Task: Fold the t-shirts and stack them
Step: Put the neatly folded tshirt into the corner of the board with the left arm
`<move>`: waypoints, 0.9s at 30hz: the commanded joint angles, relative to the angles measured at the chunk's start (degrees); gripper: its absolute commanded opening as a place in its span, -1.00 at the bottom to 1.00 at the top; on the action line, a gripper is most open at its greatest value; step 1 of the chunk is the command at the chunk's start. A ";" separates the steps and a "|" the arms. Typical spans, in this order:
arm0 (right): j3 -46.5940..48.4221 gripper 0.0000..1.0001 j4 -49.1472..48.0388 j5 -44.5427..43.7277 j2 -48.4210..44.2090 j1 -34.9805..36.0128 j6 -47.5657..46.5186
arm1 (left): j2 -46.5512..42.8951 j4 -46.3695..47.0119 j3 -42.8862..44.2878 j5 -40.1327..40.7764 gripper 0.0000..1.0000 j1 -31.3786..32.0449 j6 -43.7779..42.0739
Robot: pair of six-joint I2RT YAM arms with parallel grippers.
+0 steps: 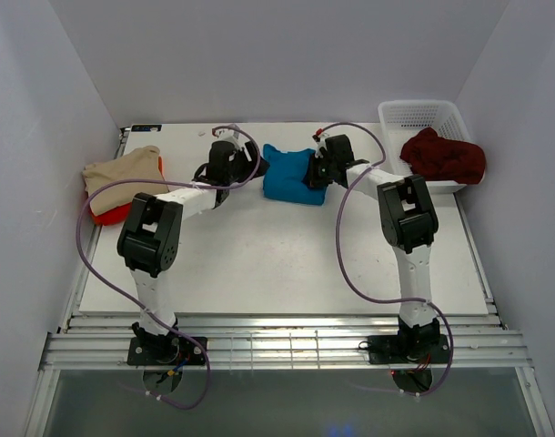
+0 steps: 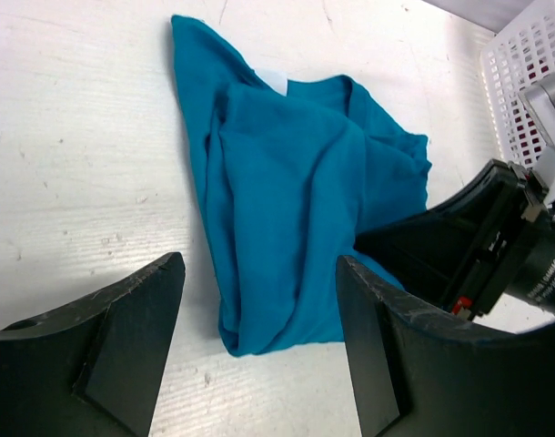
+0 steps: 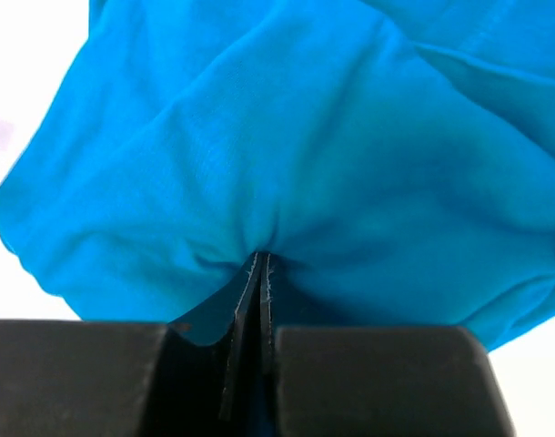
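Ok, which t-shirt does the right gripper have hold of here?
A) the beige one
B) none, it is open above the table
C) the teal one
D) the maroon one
C: in the right wrist view the right gripper has its jaws closed on a gathered fold of the teal t-shirt.

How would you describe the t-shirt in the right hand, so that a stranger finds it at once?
On the white table, look near the middle of the far edge. There lies a crumpled teal blue t-shirt, pinched by the shut right hand. It is the only blue cloth: the beige shirt and red shirt lie far left, the maroon shirt in the basket at right.
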State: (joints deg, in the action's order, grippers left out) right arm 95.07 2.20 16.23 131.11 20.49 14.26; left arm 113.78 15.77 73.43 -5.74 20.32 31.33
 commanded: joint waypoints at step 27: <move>-33.89 -0.85 8.35 -14.12 -24.49 9.30 -2.66 | 3.56 -1.61 -6.11 -17.21 0.56 -0.19 1.28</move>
State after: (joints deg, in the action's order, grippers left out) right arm 63.51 2.57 4.75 107.15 29.39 12.82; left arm 116.92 18.02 65.28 -22.28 20.25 34.46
